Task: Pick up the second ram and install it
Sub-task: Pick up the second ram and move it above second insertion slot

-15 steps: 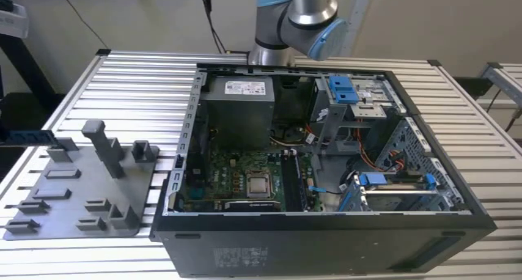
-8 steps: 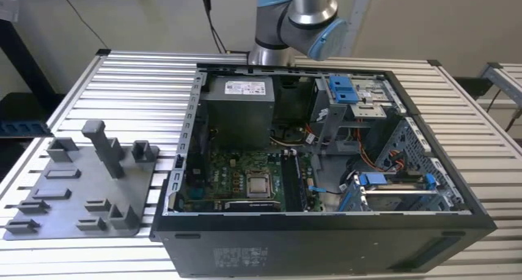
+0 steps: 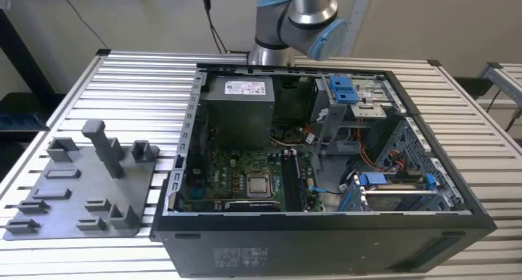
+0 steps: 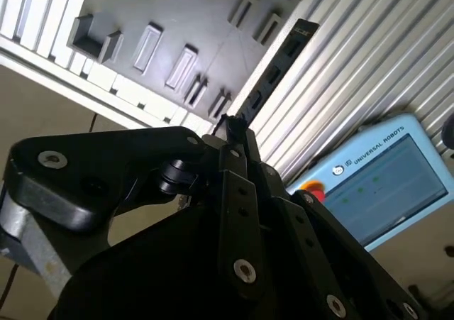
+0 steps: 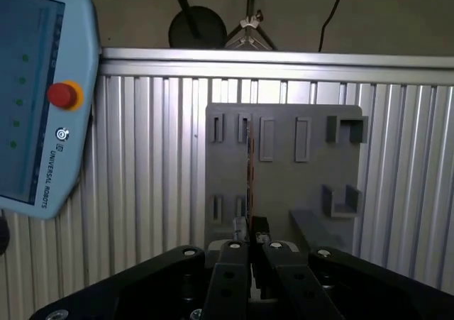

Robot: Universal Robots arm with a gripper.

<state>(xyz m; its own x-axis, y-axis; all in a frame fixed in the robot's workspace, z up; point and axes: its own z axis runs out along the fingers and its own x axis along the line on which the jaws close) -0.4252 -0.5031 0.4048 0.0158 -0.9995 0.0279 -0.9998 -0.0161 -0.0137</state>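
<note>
Grey plastic tray (image 5: 284,185) w/ raised blocks & narrow slots lies flat on the slatted aluminium table (image 5: 142,192). In the first wrist view the second ram (image 5: 250,157) shows edge-on against it, one end pinched betw. the narrow-set jaws of the gripper (image 5: 252,240). In the exterior view the open PC case (image 3: 326,228) sits just beside the tray, on the exterior view's right, holding a green motherboard (image 3: 228,176), grey power supply (image 3: 236,106) & blue-tabbed drive cages (image 3: 346,90), w/ bare slats round both. The arm (image 3: 297,14) is cut off at the frame edge, the ram's label can't be made out, and the blue teach pendant (image 5: 35,100) is cropped.
</note>
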